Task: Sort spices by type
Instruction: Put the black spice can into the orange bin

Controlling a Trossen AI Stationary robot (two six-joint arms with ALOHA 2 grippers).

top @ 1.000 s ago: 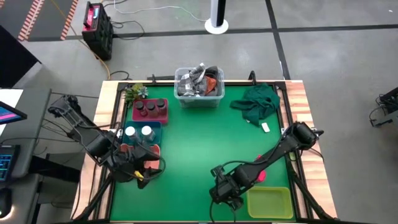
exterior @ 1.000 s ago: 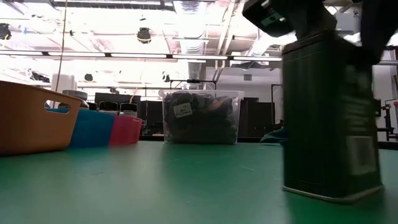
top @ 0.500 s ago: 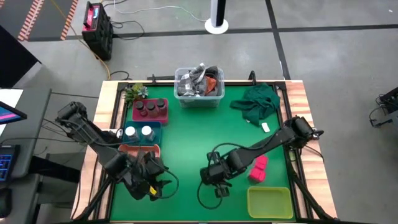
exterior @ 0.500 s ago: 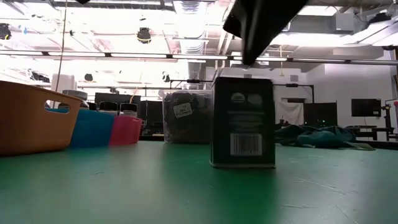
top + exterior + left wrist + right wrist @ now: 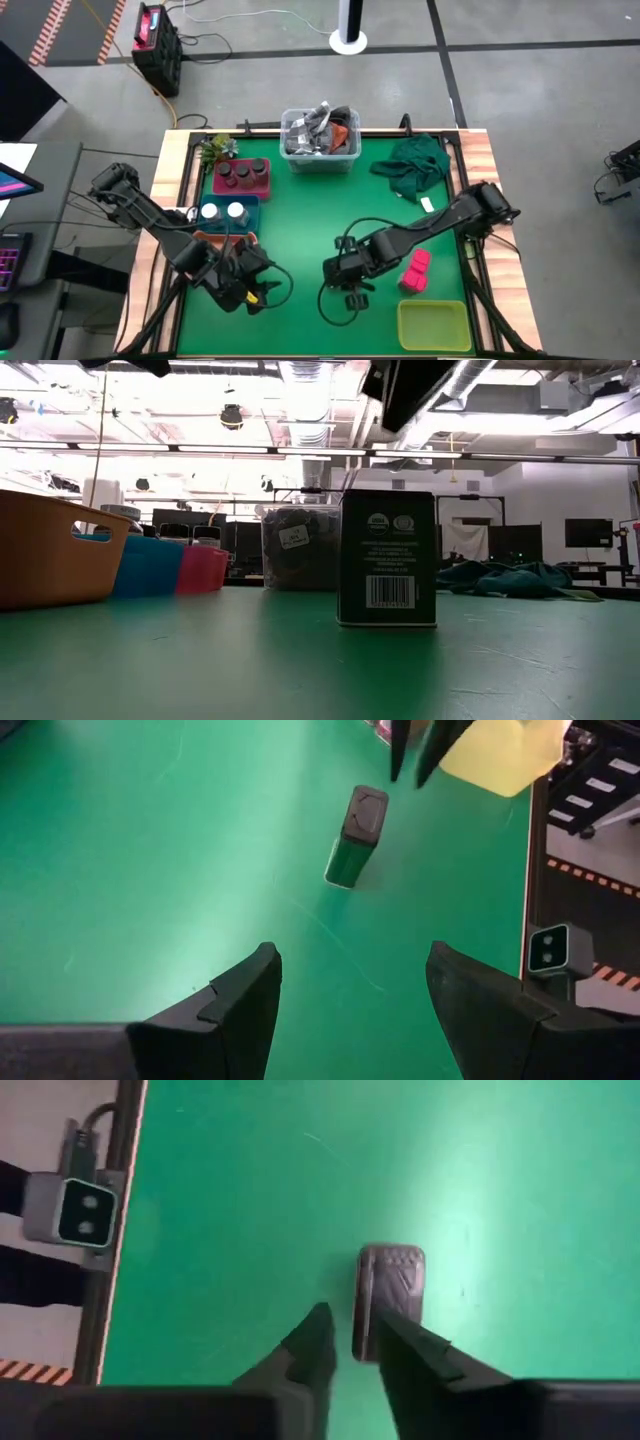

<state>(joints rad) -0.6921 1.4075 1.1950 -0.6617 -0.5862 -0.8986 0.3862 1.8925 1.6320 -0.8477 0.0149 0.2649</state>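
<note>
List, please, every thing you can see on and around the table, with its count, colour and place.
table: one, green top
clear bin: one, full of clutter, far edge
cloth: one, green, far right
pink tray: one, far left
dark jars: three, in the pink tray
blue tray: one, beside the pink tray
white-topped jars: two, in the blue tray
orange tray: one, near left
yellow tray: one, near right
pink blocks: apparently two, beside the yellow tray
tin: one, dark, upright, mid-table
left gripper: open, empty
right gripper: fingers narrowly apart, above the tin, empty
</note>
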